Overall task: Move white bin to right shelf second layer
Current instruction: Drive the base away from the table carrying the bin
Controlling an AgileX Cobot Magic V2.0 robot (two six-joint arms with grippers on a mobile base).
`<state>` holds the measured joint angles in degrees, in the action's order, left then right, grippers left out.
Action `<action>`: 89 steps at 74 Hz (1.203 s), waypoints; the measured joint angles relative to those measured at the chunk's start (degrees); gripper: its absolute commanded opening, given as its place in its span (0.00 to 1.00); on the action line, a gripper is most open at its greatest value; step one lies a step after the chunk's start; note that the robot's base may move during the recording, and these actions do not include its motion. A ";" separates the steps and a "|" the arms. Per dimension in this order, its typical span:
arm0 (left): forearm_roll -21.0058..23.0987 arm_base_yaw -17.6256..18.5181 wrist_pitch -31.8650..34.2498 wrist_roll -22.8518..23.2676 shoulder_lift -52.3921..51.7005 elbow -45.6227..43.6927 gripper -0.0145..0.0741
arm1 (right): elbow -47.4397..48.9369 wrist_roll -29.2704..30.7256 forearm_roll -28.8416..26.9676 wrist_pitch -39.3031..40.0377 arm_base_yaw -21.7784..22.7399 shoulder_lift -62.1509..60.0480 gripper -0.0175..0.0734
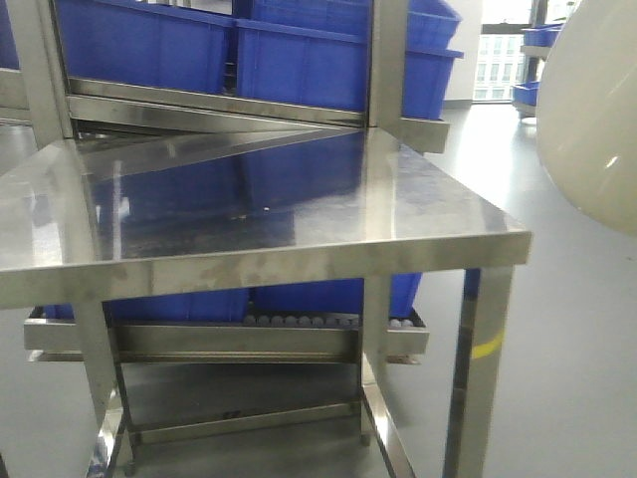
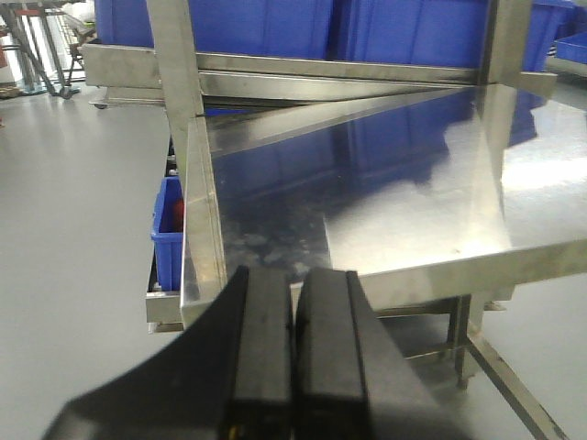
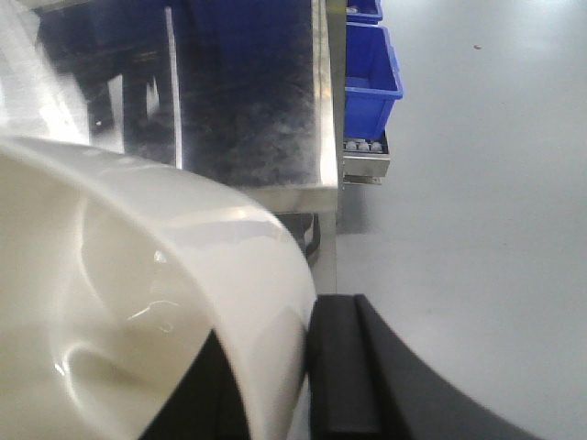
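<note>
The white bin [image 1: 592,110] hangs in the air at the right edge of the front view, to the right of the steel table and higher than its top. In the right wrist view the white bin [image 3: 138,302] fills the lower left, and my right gripper [image 3: 280,330] is shut on its wall, one finger inside and one finger [image 3: 344,367] outside. My left gripper [image 2: 295,280] is shut with nothing in it, just in front of the table's near-left corner. A shelf level of white roller wheels [image 1: 299,321] shows behind and below the table; I cannot tell if it is the right shelf second layer.
A shiny steel table [image 1: 299,199] stands directly ahead, with its front right leg [image 1: 483,368] close by. Blue crates [image 1: 299,50] fill the rack behind it and more sit lower down [image 3: 371,78]. Grey floor [image 1: 577,349] lies to the right.
</note>
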<state>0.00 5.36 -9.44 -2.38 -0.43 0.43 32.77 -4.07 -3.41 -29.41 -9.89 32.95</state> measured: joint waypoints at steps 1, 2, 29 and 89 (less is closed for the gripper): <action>0.00 0.00 0.00 0.00 0.00 0.00 0.26 | 0.00 0.00 0.00 0.00 0.00 0.00 0.25; 0.00 0.00 0.00 0.00 0.00 0.00 0.26 | 0.00 0.00 0.00 0.00 0.00 0.00 0.25; 0.00 0.00 0.00 0.00 0.00 0.00 0.26 | 0.00 0.00 0.00 0.00 0.00 0.00 0.25; 0.00 0.00 0.00 0.00 0.00 0.00 0.26 | 0.00 0.00 0.00 0.00 0.00 0.00 0.25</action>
<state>0.00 5.36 -9.44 -2.38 -0.43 0.43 32.77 -4.07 -3.41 -29.41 -9.89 32.95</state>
